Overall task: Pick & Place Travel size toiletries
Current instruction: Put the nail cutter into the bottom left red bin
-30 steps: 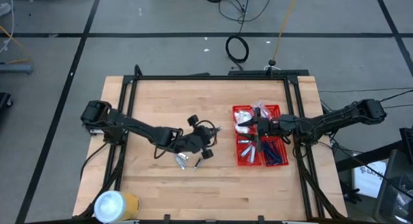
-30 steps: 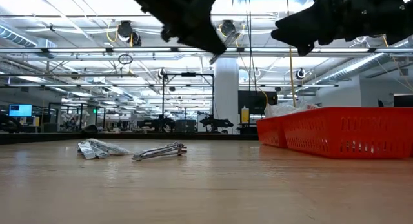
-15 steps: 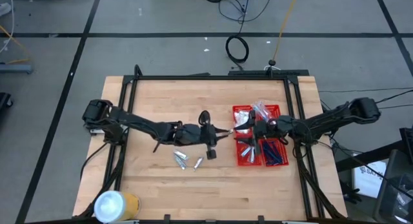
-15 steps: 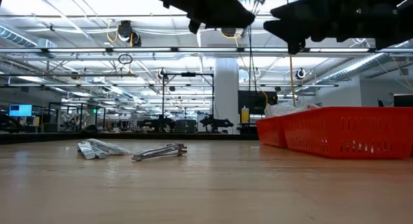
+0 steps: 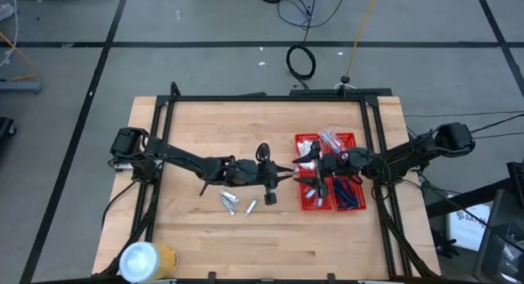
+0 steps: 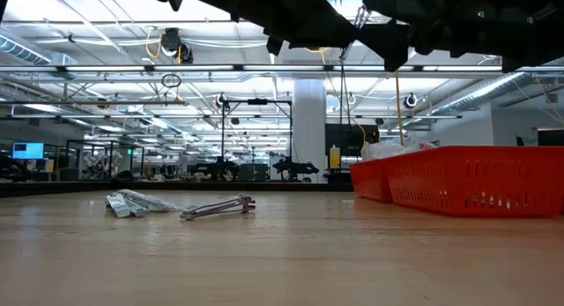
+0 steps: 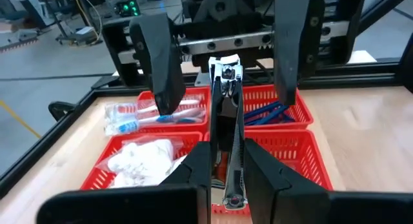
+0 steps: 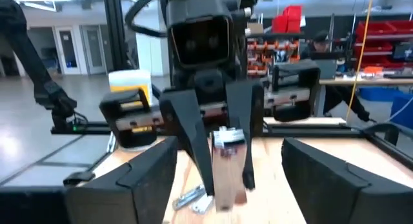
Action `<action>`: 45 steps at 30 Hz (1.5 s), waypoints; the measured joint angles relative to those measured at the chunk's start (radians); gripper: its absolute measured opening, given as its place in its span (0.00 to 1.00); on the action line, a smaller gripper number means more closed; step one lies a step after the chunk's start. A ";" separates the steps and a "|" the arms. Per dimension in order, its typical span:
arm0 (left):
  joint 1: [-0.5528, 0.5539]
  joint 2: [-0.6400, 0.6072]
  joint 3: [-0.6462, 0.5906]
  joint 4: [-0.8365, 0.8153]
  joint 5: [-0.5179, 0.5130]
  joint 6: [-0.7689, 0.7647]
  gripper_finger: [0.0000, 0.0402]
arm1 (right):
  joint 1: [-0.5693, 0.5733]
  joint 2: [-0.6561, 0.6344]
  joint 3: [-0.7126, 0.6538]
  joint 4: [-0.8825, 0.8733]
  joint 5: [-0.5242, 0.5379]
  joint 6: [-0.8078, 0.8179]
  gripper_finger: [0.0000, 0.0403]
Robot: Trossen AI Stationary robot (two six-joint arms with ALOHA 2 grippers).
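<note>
Over the table's middle, my left gripper (image 5: 282,171) is shut on a thin silver-grey toiletry piece (image 7: 227,121) that stands upright in it, just left of the red basket (image 5: 354,171). My right gripper (image 5: 304,168) faces it from the right, open. Its two fingers (image 7: 158,62) stand on either side of the piece without touching it. About three more silver pieces (image 5: 230,202) lie flat on the wood, seen in the low view beside crinkly packets (image 6: 132,202). My left gripper pinches the silver piece around its middle between its two fingers. The fingers come about level from the table's left and lie across the piece. The piece stands upright across the fingertips, lifted clear of the table and the basket.
The red basket has four compartments holding white packets (image 7: 139,153), clear-wrapped blue brushes (image 7: 155,115), blue items (image 5: 348,194) and silver pieces (image 5: 313,194). A white-and-yellow roll (image 5: 147,259) stands at the near left corner. A black frame (image 5: 270,97) borders the table.
My left gripper has swung from slanting down over the loose silver pieces to about level and moved toward the table's right, carrying the silver piece up to the basket's left side. My right gripper has come toward it from over the basket, and its fingers have opened wider.
</note>
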State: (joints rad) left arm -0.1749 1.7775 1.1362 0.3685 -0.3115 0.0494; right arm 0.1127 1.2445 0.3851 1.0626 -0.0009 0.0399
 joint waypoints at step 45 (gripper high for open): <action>0.021 -0.013 0.001 -0.240 -0.060 -0.228 0.72 | 0.112 -0.441 0.000 -0.923 0.023 0.292 0.11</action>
State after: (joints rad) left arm -0.1540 1.7641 1.1370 0.1289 -0.3717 -0.1785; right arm 0.2251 0.8036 0.3855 0.1398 0.0219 0.3318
